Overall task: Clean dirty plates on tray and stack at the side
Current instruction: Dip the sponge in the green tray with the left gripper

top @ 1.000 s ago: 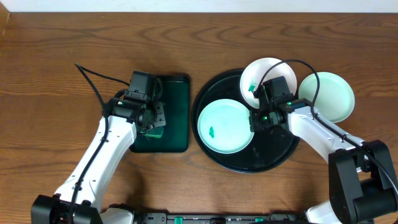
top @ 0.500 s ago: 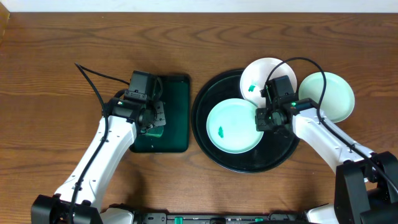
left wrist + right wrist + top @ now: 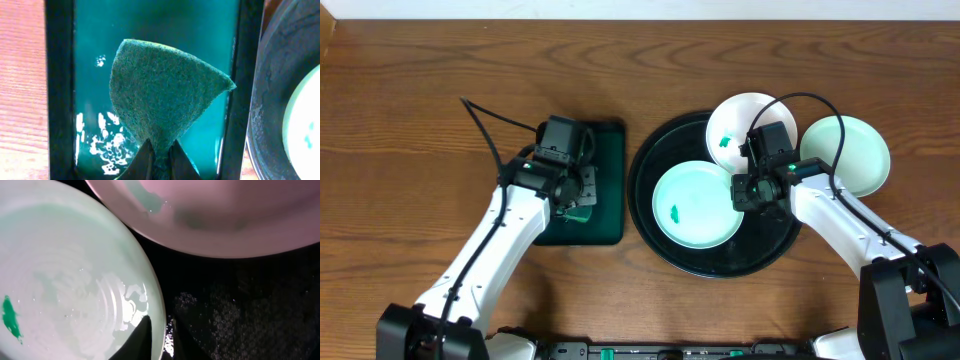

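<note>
Overhead shows the tray [image 3: 760, 252] holding two plates [image 3: 695, 205]; left end effector [image 3: 160, 157] pinches sponge [image 3: 165, 90], right end effector [image 3: 742, 190] unclear.

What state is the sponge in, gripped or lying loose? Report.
Gripped. The left pincer is shut on the sponge, pinching its lower corner; the rest fans out over the green tray.

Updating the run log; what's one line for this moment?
left hand shut on sponge over green tray | right hand at rim of mint plate on black tray
</note>
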Controlling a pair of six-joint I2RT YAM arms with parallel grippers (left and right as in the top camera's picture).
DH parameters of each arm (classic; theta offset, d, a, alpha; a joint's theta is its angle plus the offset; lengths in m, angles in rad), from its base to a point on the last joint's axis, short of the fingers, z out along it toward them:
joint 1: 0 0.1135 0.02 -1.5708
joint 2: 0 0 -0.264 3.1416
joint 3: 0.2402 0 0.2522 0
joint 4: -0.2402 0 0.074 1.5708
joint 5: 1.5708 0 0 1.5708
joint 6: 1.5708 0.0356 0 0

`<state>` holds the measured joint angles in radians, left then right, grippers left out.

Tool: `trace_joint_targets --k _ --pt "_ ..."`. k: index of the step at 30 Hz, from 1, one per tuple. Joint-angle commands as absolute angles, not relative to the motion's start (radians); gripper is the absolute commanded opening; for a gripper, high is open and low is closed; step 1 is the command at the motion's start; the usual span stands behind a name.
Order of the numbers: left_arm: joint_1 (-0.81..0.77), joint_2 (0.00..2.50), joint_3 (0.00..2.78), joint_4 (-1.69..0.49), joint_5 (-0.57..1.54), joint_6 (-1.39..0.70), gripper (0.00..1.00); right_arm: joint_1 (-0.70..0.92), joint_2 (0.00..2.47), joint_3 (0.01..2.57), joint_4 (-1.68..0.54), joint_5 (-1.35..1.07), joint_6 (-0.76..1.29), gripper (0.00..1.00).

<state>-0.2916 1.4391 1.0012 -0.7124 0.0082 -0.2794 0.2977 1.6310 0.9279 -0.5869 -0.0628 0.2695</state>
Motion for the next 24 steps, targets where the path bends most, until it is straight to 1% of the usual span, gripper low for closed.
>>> trace_joint_targets --k 1,4,8,10,13,16,17,20,23,24 --pt "-0.294 1.451 1.025 -0.709 -0.009 -0.258 0.07 0.290 1.624 0.900 -0.570 -0.062 0.276 0.14" --pt "-0.294 1.451 1.025 -0.698 -0.009 -0.258 0.07 0.290 1.625 0.876 -0.534 -0.073 0.276 0.17" --pt "-0.294 1.451 1.025 -0.695 -0.009 -0.258 0.07 0.290 1.625 0.874 -0.522 -0.105 0.276 0.23" --pt "-0.294 1.451 1.025 -0.694 -0.009 -0.258 0.07 0.290 1.625 0.874 -0.522 -0.107 0.276 0.28" --pt "-0.294 1.451 1.025 -0.693 -0.009 -0.258 0.07 0.290 1.625 0.874 -0.519 -0.107 0.276 0.28" --pt "-0.294 1.451 1.025 -0.690 -0.009 -0.258 0.07 0.290 1.625 0.874 -0.519 -0.107 0.276 0.17" --pt "-0.294 1.451 1.025 -0.689 -0.009 -0.258 0.07 0.290 1.625 0.874 -0.519 -0.107 0.276 0.17" --pt "-0.294 1.451 1.025 -0.686 -0.009 -0.258 0.07 0.290 1.625 0.873 -0.516 -0.107 0.276 0.17" --pt "-0.294 1.451 1.025 -0.683 -0.009 -0.258 0.07 0.290 1.626 0.873 -0.515 -0.106 0.276 0.27" --pt "-0.294 1.451 1.025 -0.682 -0.009 -0.258 0.07 0.290 1.626 0.873 -0.515 -0.106 0.276 0.27"
